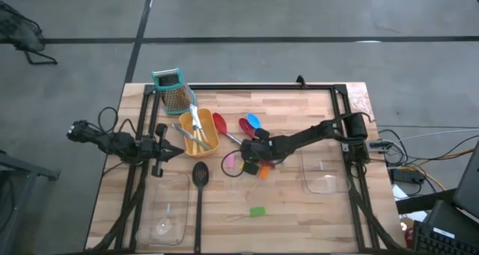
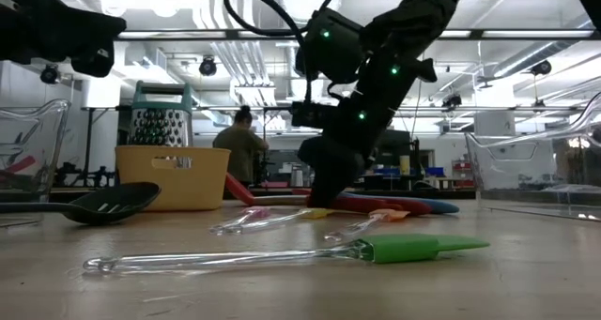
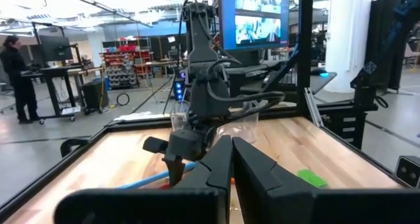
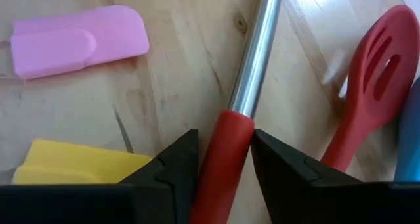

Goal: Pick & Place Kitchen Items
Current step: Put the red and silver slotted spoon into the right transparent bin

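Note:
My right gripper (image 1: 253,152) is down at the table's middle, closing on a red spoon with a steel shaft (image 4: 259,46); its bowl (image 1: 219,123) lies by the yellow tray. A red slotted spoon (image 4: 374,66) and a blue spoon (image 1: 254,120) lie beside it. Pink-tipped (image 4: 79,40) and yellow-tipped (image 4: 79,161) tools lie flat next to the fingers. An orange-tipped tool (image 1: 262,171), a green-tipped tool (image 1: 257,211) and a black slotted spoon (image 1: 200,173) lie on the wood. My left gripper (image 1: 171,151) is shut and empty, raised left of the tray. My right gripper has the red spoon's red handle (image 4: 223,158) between its two fingers, not yet pinched, just behind where the steel shaft begins. The fingers come from above, pointing down, and lie across the handle. In the low view the fingers (image 2: 329,184) reach the tabletop and the spoon lies along the wood.
The yellow tray (image 1: 212,141) holds several utensils; the teal-topped grater (image 1: 174,90) stands behind it. Clear trays stand at the near left (image 1: 165,210) and at the right (image 1: 325,173). A black frame runs along the table's edges. A person stands in the room beyond.

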Robot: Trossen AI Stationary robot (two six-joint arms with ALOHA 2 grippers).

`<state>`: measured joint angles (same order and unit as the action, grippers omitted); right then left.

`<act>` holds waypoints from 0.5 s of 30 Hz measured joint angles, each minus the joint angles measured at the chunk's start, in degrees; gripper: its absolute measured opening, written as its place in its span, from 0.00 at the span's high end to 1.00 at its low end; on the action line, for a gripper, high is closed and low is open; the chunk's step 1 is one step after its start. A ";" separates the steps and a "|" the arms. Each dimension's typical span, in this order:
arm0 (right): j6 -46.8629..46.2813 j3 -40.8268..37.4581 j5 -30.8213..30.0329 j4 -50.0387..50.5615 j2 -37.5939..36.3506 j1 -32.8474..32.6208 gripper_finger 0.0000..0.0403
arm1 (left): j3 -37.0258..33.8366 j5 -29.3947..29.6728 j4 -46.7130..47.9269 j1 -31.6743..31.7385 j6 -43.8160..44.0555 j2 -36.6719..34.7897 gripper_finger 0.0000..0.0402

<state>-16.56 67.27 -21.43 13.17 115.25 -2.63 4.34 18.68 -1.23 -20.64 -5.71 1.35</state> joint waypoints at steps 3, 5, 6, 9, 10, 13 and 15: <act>-0.85 0.28 -0.03 0.26 0.25 0.02 0.69 | 0.00 0.35 -0.12 0.00 0.04 0.35 0.95; -2.02 0.24 0.04 0.88 -0.14 0.04 0.72 | 0.00 0.48 -0.05 0.00 0.07 0.67 0.95; -2.32 0.21 0.03 1.23 -0.30 0.08 0.73 | 0.00 0.50 -0.04 -0.02 0.09 0.72 0.95; -2.29 0.10 0.01 2.70 -0.95 0.12 0.76 | 0.00 0.50 -0.03 -0.02 0.14 0.72 0.95; -2.29 0.10 0.02 3.01 -1.16 0.13 0.77 | 0.00 0.50 -0.03 -0.02 0.15 0.72 0.95; -2.29 -0.02 0.03 3.89 -1.82 0.13 0.80 | 0.00 0.50 -0.02 -0.02 0.13 0.72 0.95; -1.92 -0.03 0.00 4.02 -2.20 0.13 0.82 | 0.00 0.50 0.03 -0.02 0.14 0.72 0.95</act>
<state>-18.47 67.24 -21.43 17.19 113.06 -2.50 4.34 19.18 -1.20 -20.67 -5.58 2.07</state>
